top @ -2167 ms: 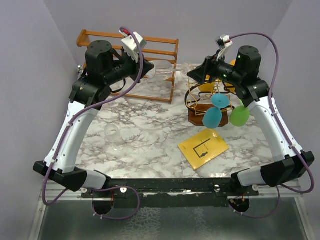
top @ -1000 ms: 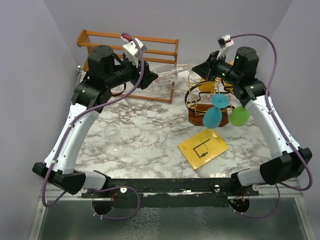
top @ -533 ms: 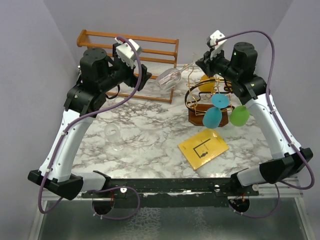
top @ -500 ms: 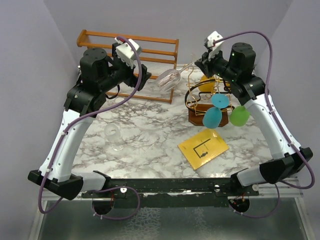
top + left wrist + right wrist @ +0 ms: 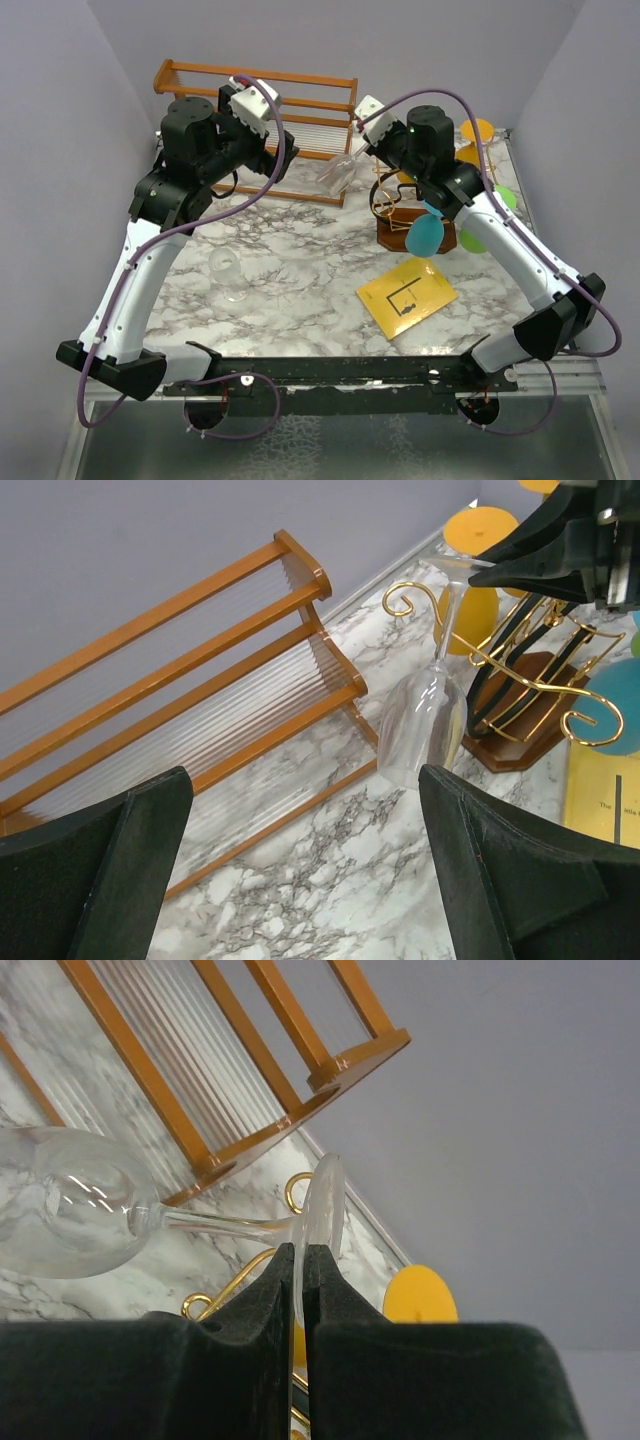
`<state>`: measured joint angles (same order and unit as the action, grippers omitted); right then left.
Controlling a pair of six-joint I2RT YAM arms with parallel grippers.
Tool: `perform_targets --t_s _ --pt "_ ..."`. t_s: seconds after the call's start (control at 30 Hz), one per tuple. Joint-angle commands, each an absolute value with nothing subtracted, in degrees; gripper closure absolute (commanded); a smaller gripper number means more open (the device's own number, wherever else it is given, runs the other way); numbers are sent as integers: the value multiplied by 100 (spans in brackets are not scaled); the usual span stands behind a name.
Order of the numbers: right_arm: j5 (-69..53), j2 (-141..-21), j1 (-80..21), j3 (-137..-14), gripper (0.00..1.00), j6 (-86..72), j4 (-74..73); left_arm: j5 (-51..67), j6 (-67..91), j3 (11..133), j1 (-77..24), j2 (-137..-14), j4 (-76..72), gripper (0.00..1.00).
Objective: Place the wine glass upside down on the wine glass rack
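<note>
Closest in, flat on the white marble surface (image 5: 300,250): a yellow card (image 5: 407,297). Off to the left, well apart from everything else, a second clear glass (image 5: 228,270). Further back on the right, the gold wire rack (image 5: 392,238) on its dark wood base, with a blue glass (image 5: 424,235) and a green glass (image 5: 468,241) hanging from it, bowls down. Just left of the rack and up in the air, the wine glass (image 5: 420,720), tipped over with its bowl low and its foot high. Pinched at the thin round foot by the right tool (image 5: 300,1260), pressed tight together on the edge of it. Held that way most likely to keep the bowl down and leave the stem free to slide into a gold hook. Not on the rack yet. Left tool (image 5: 300,810) spread wide, touching nothing, off to the side in front of the wooden shelf (image 5: 200,680), likely to keep out of the way of the glass. Farthest back, a yellow glass (image 5: 477,130), foot up, near the wall. Hard to tell which hook to aim for, with much of the rack hidden under the right arm from above. Hard to say, too, whether the second clear glass is lying down or standing, with its edges nearly lost against the pale surface. Cut off at the side of the left wrist view: part of the rack and most of the blue glass.
</note>
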<state>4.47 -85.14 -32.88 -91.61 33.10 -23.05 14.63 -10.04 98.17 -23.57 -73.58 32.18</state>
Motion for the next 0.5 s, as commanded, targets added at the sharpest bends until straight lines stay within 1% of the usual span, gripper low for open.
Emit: perform_targets --t_s 0.0,0.47 --pt "1359 -8625 -3463 -9045 99 3858 -1611 1387 -1108 9695 -2303 -7232 3201 1" --pt "2026 -9066 -3560 -9074 99 4387 -1307 1496 -1177 9717 -2296 -7285 3227 1"
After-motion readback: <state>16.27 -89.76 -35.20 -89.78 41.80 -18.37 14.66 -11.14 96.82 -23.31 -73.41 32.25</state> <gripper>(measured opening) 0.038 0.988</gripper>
